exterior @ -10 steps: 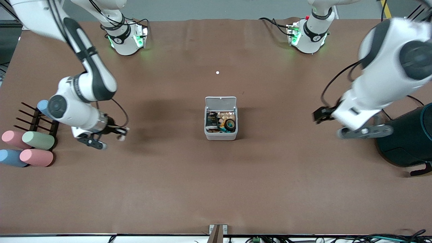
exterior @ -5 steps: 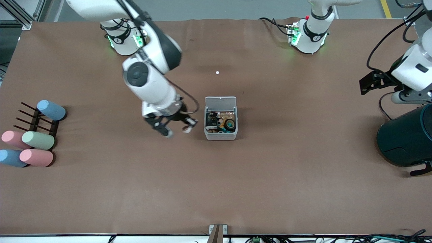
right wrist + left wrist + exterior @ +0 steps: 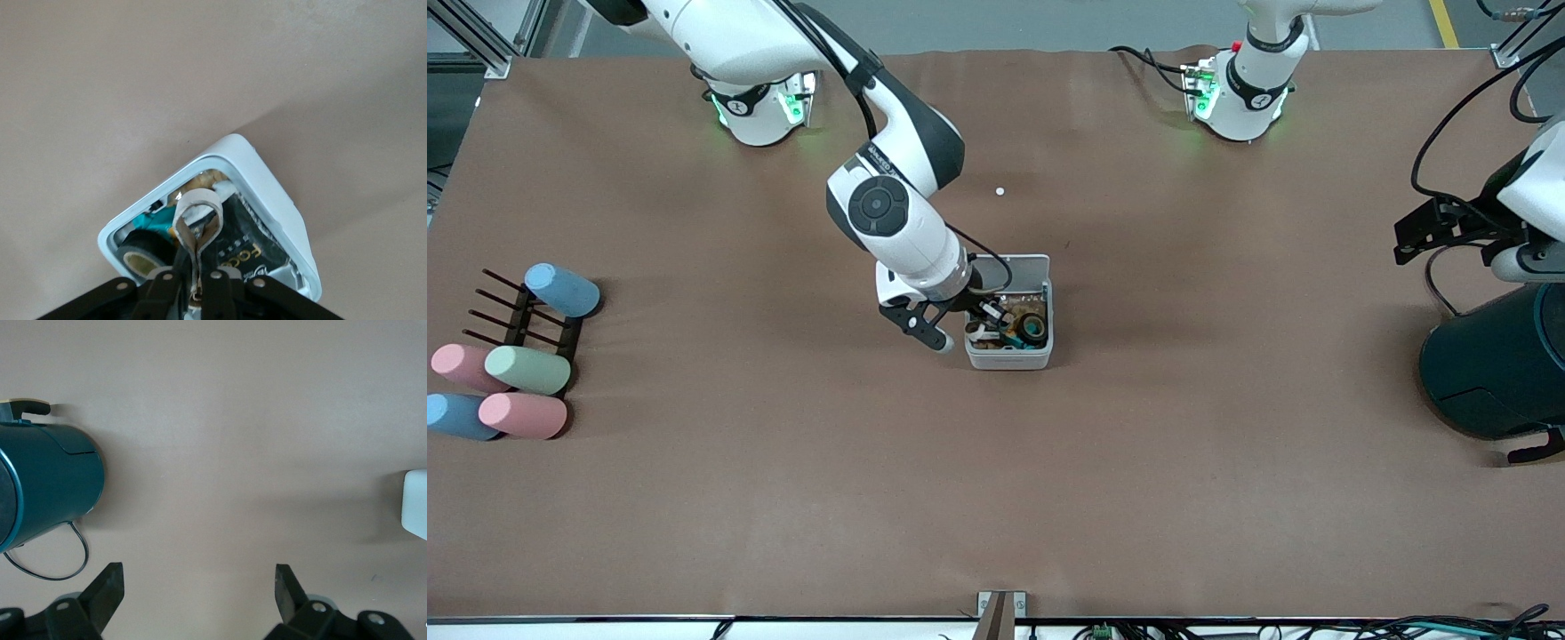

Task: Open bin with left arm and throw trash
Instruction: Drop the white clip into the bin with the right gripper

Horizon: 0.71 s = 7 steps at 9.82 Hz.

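Note:
The small white bin (image 3: 1009,358) stands mid-table with its lid (image 3: 1027,263) open. Inside lie a black snack packet (image 3: 252,250) and a black tape roll (image 3: 142,259), the roll also showing in the front view (image 3: 1035,327). My right gripper (image 3: 980,324) is over the bin's open top, at the side toward the right arm's end. It is shut on a beige rubber-band loop (image 3: 197,205), which hangs over the bin's inside (image 3: 270,187). My left gripper (image 3: 200,587) is open and empty, up over the table by the teal cylinder (image 3: 50,487), away from the bin (image 3: 416,512).
The big dark teal cylinder (image 3: 1494,364) stands at the left arm's end of the table. Several pastel cups (image 3: 525,391) lie by a black rack (image 3: 520,316) at the right arm's end. A small white speck (image 3: 1000,191) lies farther from the camera than the bin.
My right arm swung from the cup rack across to the bin, carrying the loop. My left arm pulled back toward its end of the table, beside the teal cylinder.

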Motion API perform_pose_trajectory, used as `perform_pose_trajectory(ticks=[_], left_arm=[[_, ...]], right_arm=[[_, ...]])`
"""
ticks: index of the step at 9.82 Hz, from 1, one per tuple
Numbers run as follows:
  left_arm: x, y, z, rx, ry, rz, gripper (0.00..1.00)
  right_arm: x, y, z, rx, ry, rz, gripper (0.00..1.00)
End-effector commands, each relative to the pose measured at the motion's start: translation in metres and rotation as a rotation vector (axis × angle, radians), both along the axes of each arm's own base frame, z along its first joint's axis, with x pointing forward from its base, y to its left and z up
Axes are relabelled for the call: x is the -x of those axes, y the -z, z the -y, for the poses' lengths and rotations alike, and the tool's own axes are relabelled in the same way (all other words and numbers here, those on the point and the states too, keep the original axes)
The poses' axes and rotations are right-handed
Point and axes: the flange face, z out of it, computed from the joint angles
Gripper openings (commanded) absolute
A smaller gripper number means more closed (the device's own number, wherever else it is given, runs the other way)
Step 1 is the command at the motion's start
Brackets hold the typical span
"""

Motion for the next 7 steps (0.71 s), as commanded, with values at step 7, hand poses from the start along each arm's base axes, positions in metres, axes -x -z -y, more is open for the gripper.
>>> perform_pose_trajectory(ticks=[7], left_arm=[[0.019, -0.014, -0.012, 0.010, -0.030, 0.010, 1.00]], right_arm=[[0.000, -0.015, -0.001, 0.020, -0.008, -0.002, 1.00]])
